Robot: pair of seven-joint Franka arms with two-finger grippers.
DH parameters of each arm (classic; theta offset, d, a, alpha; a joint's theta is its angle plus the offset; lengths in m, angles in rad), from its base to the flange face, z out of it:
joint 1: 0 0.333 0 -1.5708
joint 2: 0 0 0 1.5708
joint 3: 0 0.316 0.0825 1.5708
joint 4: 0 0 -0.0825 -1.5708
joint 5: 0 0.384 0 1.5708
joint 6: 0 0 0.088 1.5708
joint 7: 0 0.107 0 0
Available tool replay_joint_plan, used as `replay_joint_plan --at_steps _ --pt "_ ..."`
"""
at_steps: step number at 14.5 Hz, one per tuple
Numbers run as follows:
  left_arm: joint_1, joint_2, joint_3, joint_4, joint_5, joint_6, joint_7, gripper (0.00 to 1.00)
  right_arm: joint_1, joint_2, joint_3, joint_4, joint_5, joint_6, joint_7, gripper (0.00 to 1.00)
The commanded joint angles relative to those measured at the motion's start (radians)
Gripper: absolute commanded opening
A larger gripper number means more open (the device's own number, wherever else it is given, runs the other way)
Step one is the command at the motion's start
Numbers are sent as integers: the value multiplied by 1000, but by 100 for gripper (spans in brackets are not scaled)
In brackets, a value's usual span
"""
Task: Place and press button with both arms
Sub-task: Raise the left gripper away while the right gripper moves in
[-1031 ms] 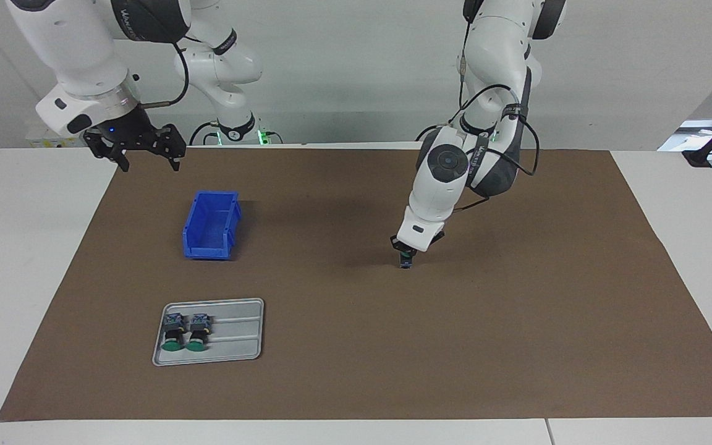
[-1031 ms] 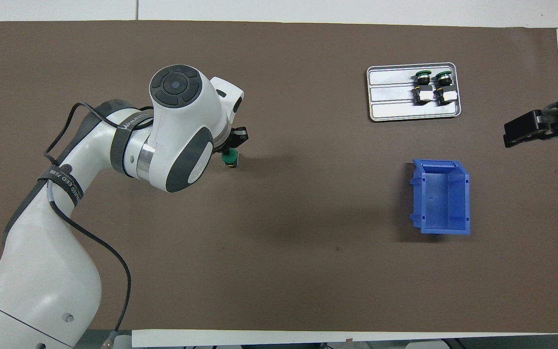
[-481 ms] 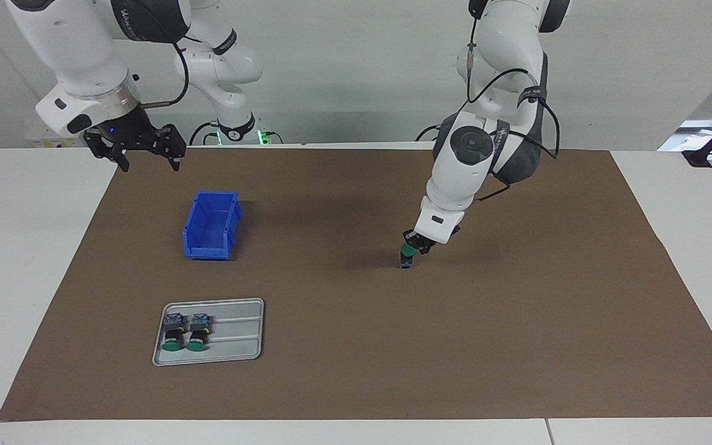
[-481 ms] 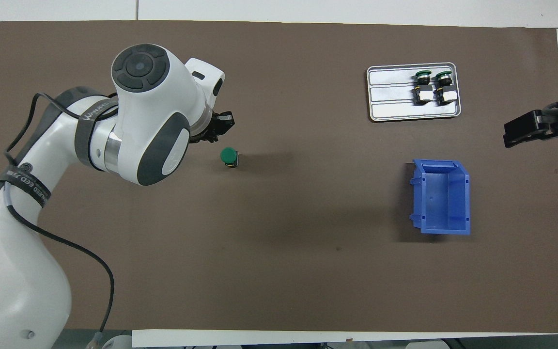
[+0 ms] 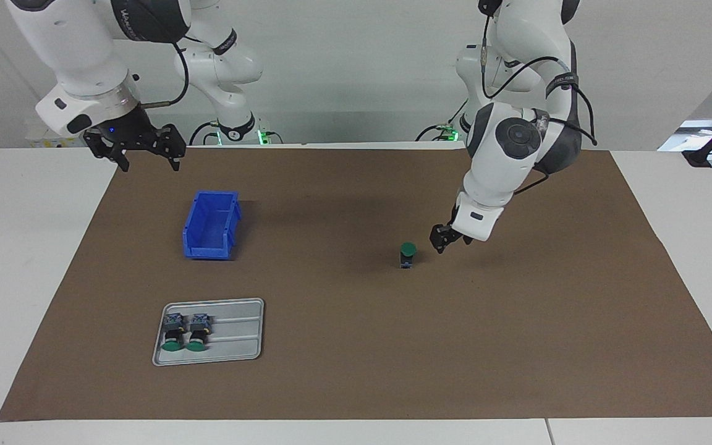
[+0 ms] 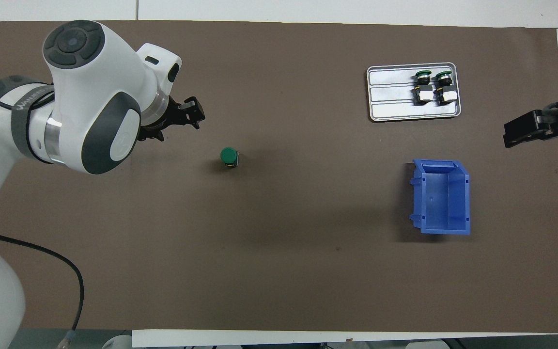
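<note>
Standing button (image 5: 408,254) beside left claw (image 5: 449,240)

A matt brown mat (image 5: 356,346), papery or felt-like, covers the smooth white table (image 5: 22,247). The bin (image 5: 211,224) is glossy blue plastic; the tray (image 5: 232,334) looks like dull, ribbed grey metal. The button (image 5: 407,254) has a smooth green plastic cap, and both arms wear shiny white shells with matt grey joint covers.
</note>
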Motion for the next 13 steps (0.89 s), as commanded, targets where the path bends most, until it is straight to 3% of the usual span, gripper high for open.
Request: replay_joint_plan --at_steps 1,6,9,13 --pt "32 -42 1 -13 18 -70 59 99 -3 -14 0 -17 0 4 -14 98" --pt "124 -134 6 -76 18 -142 220 99 6 -16 6 -17 1 -17 -23 98" --pt "171 -187 6 -107 18 -171 311 99 9 -11 49 -17 131 50 -2 98" --pt "219 -234 6 -107 70 -225 366 99 185 71 84 37 139 119 236 98"
